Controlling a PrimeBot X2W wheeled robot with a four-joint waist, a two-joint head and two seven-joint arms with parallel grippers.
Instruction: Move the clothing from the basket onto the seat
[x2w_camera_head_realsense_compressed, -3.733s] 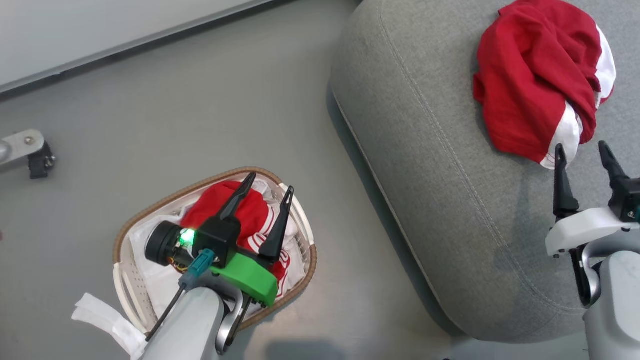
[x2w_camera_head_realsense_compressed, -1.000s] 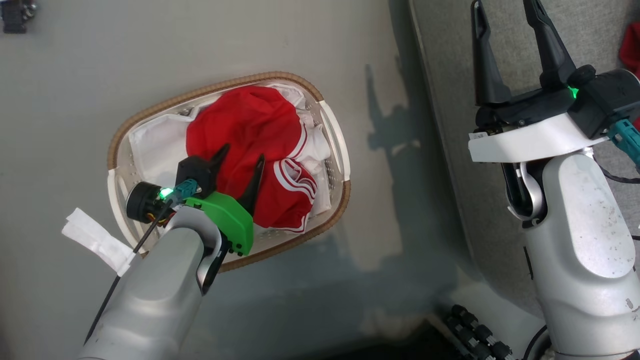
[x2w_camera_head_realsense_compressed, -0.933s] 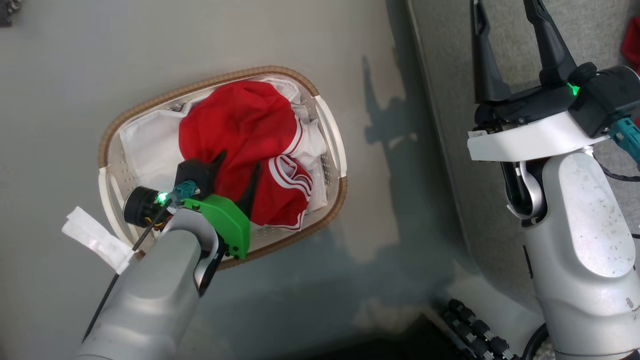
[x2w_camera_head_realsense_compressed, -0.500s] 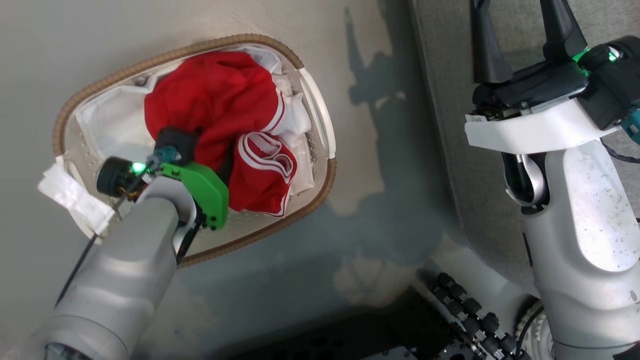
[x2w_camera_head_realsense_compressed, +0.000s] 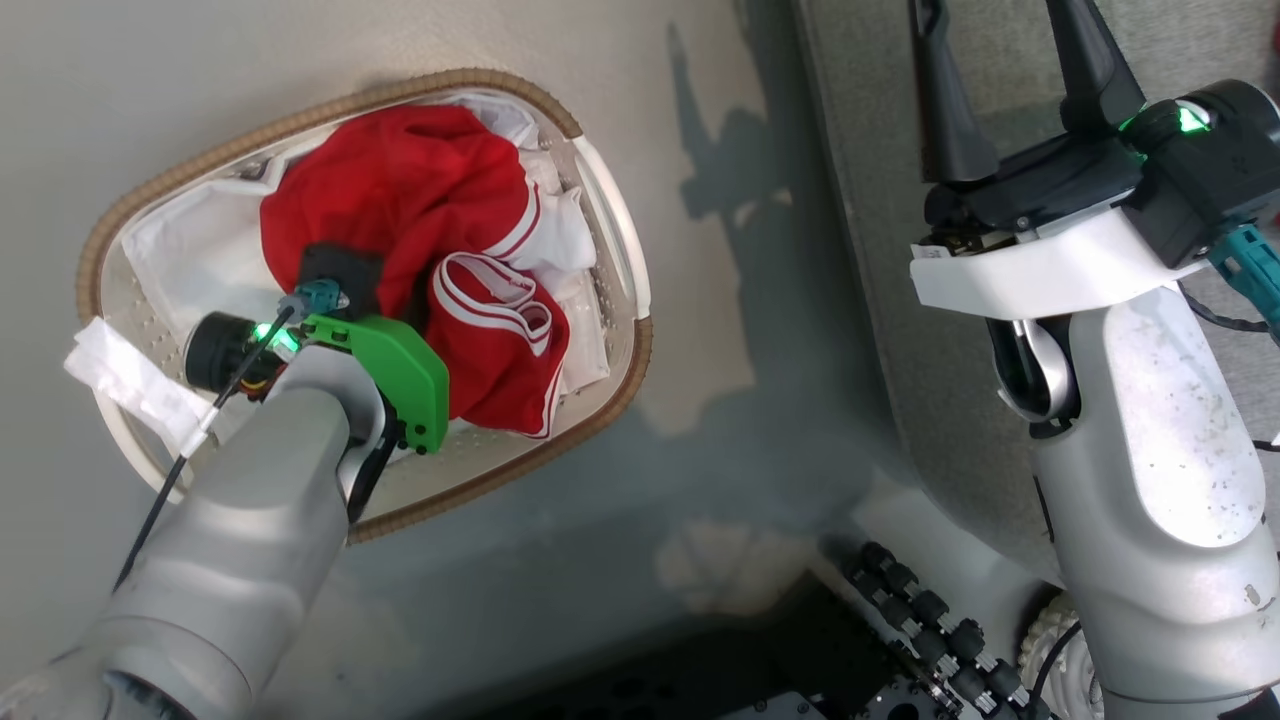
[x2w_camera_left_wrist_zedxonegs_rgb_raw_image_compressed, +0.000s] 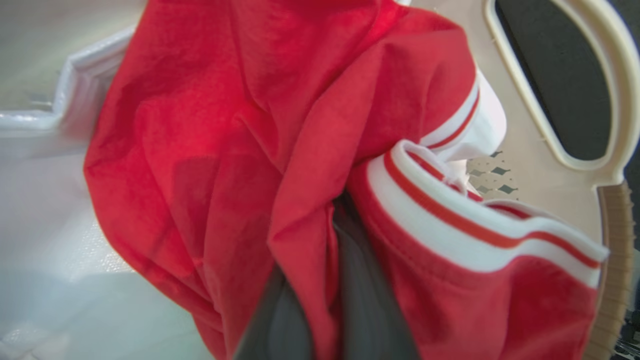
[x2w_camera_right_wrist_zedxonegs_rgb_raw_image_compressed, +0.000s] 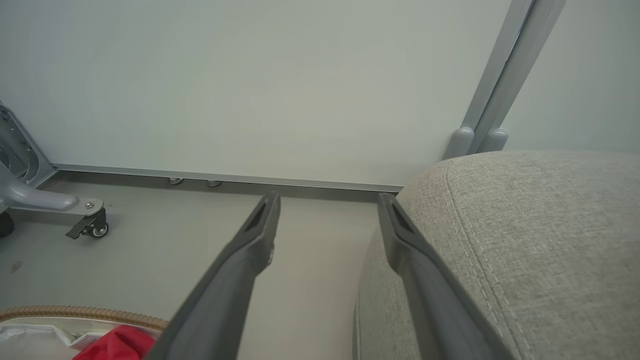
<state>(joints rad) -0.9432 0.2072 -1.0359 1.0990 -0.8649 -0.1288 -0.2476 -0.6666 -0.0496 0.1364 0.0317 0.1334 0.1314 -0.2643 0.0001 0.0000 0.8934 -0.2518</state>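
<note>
The white basket (x2w_camera_head_realsense_compressed: 610, 390) with its brown woven rim stands on the floor, holding red clothing (x2w_camera_head_realsense_compressed: 400, 190) with white striped trim. My left gripper (x2w_camera_head_realsense_compressed: 405, 300) reaches down into the basket, its fingertips buried in the cloth. In the left wrist view the left gripper (x2w_camera_left_wrist_zedxonegs_rgb_raw_image_compressed: 332, 220) is shut on a fold of the red clothing (x2w_camera_left_wrist_zedxonegs_rgb_raw_image_compressed: 200, 150), and the two dark fingers (x2w_camera_left_wrist_zedxonegs_rgb_raw_image_compressed: 370, 310) pinch the fabric near the basket's handle (x2w_camera_left_wrist_zedxonegs_rgb_raw_image_compressed: 620, 100). My right gripper (x2w_camera_head_realsense_compressed: 1000, 40) hangs open and empty over the edge of the grey seat (x2w_camera_head_realsense_compressed: 880, 250). The right wrist view shows the right gripper (x2w_camera_right_wrist_zedxonegs_rgb_raw_image_compressed: 329, 200) beside the seat (x2w_camera_right_wrist_zedxonegs_rgb_raw_image_compressed: 525, 240).
Grey floor lies between the basket and the seat. My base with black rollers (x2w_camera_head_realsense_compressed: 930, 620) is at the bottom. A white paper tag (x2w_camera_head_realsense_compressed: 120, 385) hangs on the left arm's cable. A castor of a metal stand (x2w_camera_right_wrist_zedxonegs_rgb_raw_image_compressed: 90, 227) and a wall's baseboard (x2w_camera_right_wrist_zedxonegs_rgb_raw_image_compressed: 225, 177) lie beyond.
My left gripper has sunk into the red clothing and shut on it. The head camera has tilted, shifting the basket up and left in view. The right gripper stays open.
</note>
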